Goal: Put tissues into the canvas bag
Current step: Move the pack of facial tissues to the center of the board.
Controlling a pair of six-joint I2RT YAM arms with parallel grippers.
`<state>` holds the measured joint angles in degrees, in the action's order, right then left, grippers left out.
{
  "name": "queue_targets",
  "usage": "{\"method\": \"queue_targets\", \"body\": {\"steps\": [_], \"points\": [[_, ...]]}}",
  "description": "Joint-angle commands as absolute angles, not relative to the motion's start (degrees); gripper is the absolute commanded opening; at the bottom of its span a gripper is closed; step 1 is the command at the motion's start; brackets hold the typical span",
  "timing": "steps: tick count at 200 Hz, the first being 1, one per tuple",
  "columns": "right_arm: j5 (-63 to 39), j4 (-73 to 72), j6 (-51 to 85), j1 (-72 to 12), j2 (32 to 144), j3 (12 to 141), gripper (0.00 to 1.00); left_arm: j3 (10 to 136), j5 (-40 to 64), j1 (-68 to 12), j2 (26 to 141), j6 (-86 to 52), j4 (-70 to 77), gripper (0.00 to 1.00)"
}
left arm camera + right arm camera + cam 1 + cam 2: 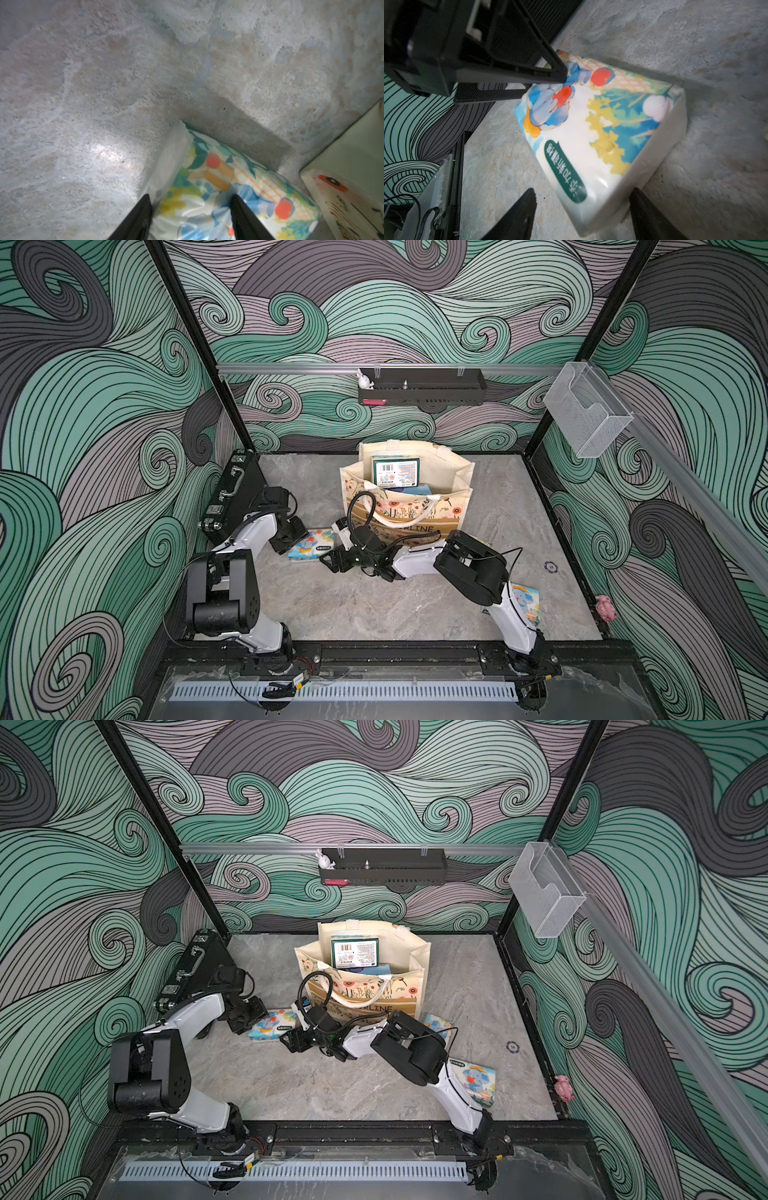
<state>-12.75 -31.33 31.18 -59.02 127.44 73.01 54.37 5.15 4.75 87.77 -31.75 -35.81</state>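
Both arms low at one light blue cartoon-printed tissue pack (591,135), flat on the grey stone-look tabletop (374,605) just left of the cream floral canvas bag (415,510); left gripper (191,196) half-spread over one end, a finger on the printed top, and whether it pinches I cannot tell; right gripper (583,190) spread wide astride the opposite end; a dark green labelled pack (395,472) stands inside the bag.

Bright even light, blurred wrist views
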Motion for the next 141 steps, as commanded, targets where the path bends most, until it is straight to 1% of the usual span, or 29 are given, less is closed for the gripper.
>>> {"method": "queue_targets", "body": {"steps": [1,32,37,57,66,86,101,119,141], "points": [[-16.1,-35.1,32.1,-59.5,128.0,72.1,0.7,51.8,8.6,4.4,86.2,-33.5,-35.8,0.59],[-15.1,-35.8,33.5,-61.9,125.5,67.5,0.71,47.9,8.4,4.3,81.9,-33.8,-36.8,0.6],[-15.0,-36.3,34.3,-62.2,125.0,66.4,0.71,47.1,9.0,4.2,79.7,-34.0,-36.9,0.6],[-14.5,-39.5,37.7,-63.6,122.7,60.9,0.7,44.8,12.9,4.1,77.0,-34.3,-36.6,0.6],[-14.9,-40.7,39.4,-63.9,121.2,58.2,0.68,43.8,15.1,4.0,76.0,-34.6,-36.4,0.6],[-15.1,-41.6,41.4,-64.5,116.5,51.9,0.69,41.1,18.3,3.3,73.3,-35.4,-36.1,0.6],[-15.6,-39.8,42.0,-64.9,112.3,47.3,0.71,39.9,18.7,1.4,70.9,-36.5,-36.1,0.59],[-15.1,-38.0,44.1,-64.8,107.8,41.9,0.78,38.3,20.4,-1.2,67.9,-37.8,-34.1,0.58],[-13.6,-37.9,47.8,-64.6,103.3,36.6,0.81,36.6,20.5,-5.3,65.7,-39.5,-32.7,0.57]]}}
